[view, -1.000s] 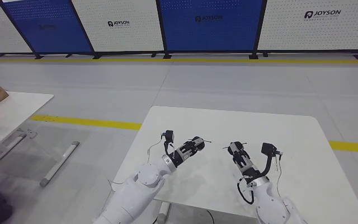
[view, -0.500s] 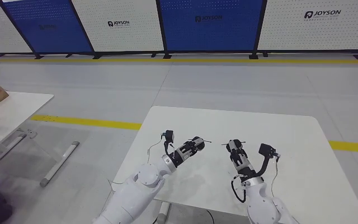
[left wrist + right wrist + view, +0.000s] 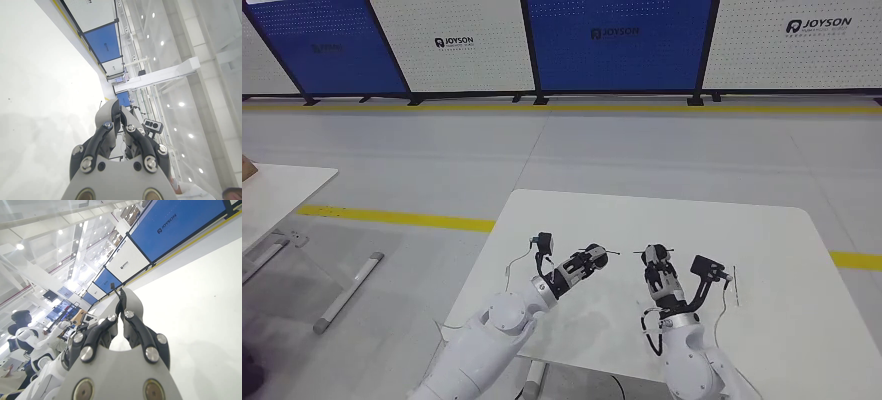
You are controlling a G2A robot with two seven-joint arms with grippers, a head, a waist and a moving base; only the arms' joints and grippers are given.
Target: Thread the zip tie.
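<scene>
Over the white table (image 3: 742,230), left tool (image 3: 119,107) and right tool (image 3: 121,295) each pinch a separate zip tie (image 3: 112,286).

Open bench (image 3: 642,215) stretches ahead; a bare gap separates left tool (image 3: 594,256) from right tool (image 3: 655,254), whose zip tie (image 3: 113,287) juts beyond its tip.

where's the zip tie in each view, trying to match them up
Top view: one zip tie is a thin dark sliver at the tip of the right pincer, over the white table.
Right wrist view: its head juts past the tip of the shut right pincer.
Left wrist view: a thin dark sliver beside the tip of the left pincer, likely the other tie.
Shared landmark: the white table.
</scene>
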